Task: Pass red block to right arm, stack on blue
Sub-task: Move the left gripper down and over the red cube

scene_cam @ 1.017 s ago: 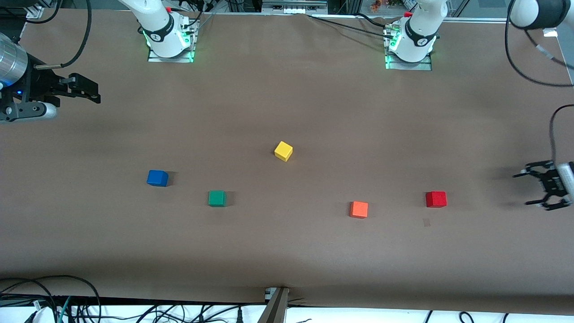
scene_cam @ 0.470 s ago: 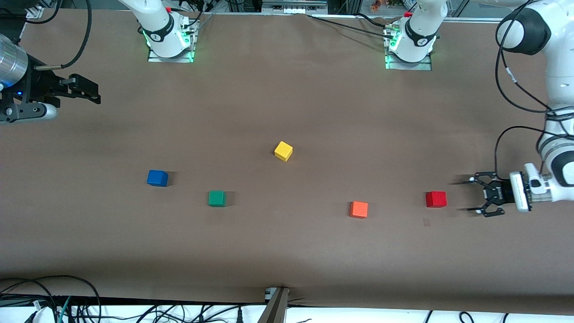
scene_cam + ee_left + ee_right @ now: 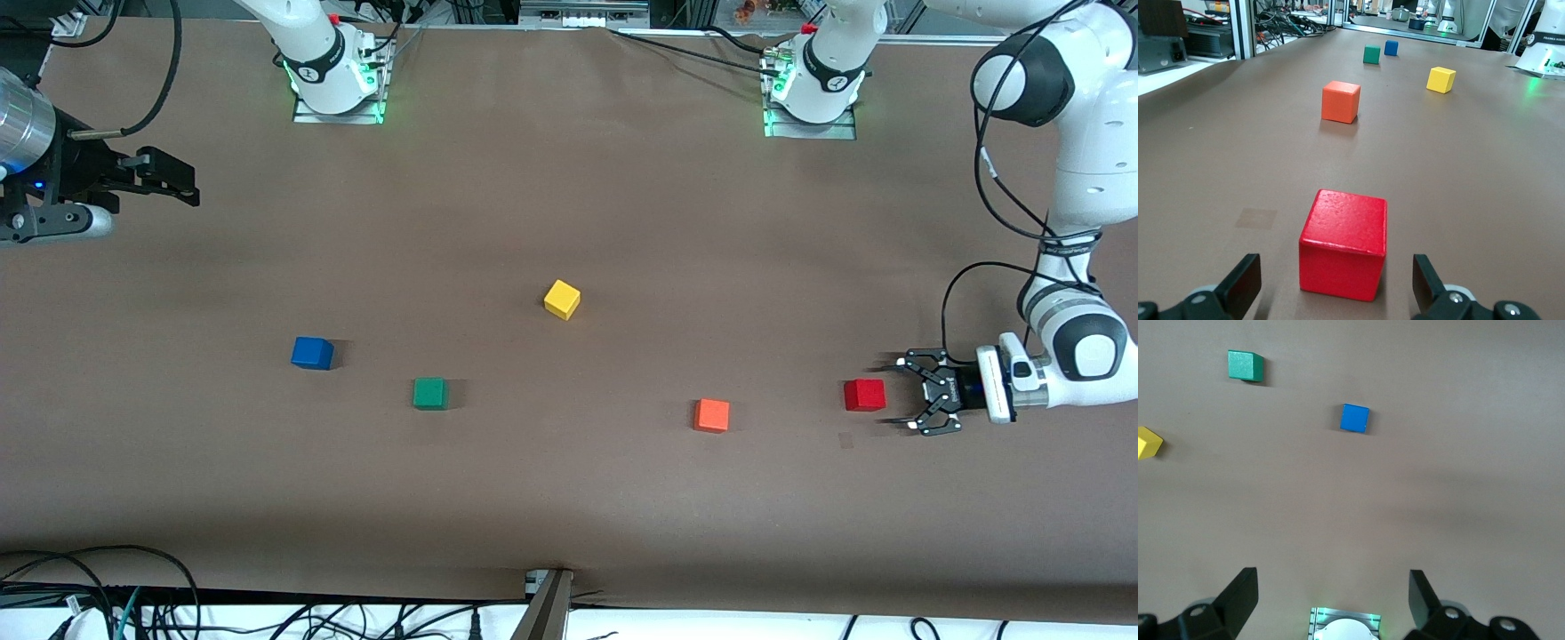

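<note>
Five small cubes lie on the brown paper-covered desk, and the one you want, the small bright red cube, sits toward the left arm's end of the desk, just beside the left gripper. That gripper is low at the desk with its black linkage fingers spread wide and holding nothing; in the left wrist view the red cube sits just ahead of the gap between them, not yet inside it.

Judging by its look, the cube is light, rigid and flat-faced, probably painted wood, so it should take a firm pinch without crushing. Take it across two parallel side faces, and stay low on them, so that the upper part stays free for the right arm at the hand-over. It lies slightly turned to the fingers, so square up first or it may twist.

Your right gripper waits up over the right arm's end of the desk, fingers apart and empty. The small solid blue cube lies toward that end, with the green cube near it.
</note>
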Action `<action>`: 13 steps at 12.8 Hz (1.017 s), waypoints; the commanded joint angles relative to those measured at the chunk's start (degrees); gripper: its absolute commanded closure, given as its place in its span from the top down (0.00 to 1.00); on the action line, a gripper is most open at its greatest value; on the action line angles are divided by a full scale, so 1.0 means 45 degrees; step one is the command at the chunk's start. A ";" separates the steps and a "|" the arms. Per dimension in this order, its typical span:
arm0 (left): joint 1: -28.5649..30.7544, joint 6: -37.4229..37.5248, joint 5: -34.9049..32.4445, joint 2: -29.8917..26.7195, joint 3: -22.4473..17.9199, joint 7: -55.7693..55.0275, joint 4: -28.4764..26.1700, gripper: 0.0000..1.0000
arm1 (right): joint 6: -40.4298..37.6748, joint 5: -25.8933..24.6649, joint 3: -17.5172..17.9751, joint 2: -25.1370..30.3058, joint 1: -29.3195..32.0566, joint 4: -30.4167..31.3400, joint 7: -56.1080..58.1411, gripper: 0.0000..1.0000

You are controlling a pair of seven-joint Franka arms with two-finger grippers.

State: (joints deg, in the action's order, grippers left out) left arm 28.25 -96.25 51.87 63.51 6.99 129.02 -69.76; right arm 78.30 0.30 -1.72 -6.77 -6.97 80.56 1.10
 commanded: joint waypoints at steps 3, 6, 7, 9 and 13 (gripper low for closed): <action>0.0050 0.0276 0.0796 0.0789 0.0088 0.1756 0.0756 1.00 | -0.0017 0.0226 -0.0007 -0.0037 0.0065 -0.0167 0.0146 1.00; 0.0050 0.0315 0.0857 0.0946 0.0088 0.2188 0.0756 1.00 | -0.0037 0.0226 -0.0007 -0.0037 0.0065 -0.0128 0.0146 1.00; 0.0050 0.0431 0.0857 0.0965 0.0088 0.2189 0.0756 1.00 | -0.0018 0.0226 -0.0007 -0.0037 0.0084 -0.0128 0.0146 1.00; 0.0031 0.0529 0.0857 0.0985 0.0088 0.2189 0.0756 1.00 | 0.0002 0.0226 -0.0007 -0.0037 0.0104 -0.0147 0.0146 1.00; -0.0008 0.0803 0.0838 0.0965 0.0088 0.2538 0.0795 0.79 | 0.0041 0.0207 -0.0046 -0.0037 0.0123 -0.0147 0.0165 1.00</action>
State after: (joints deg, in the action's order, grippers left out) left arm 28.29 -94.06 54.28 66.71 7.46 137.89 -68.20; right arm 78.42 0.31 -1.85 -6.80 -6.87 80.56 1.10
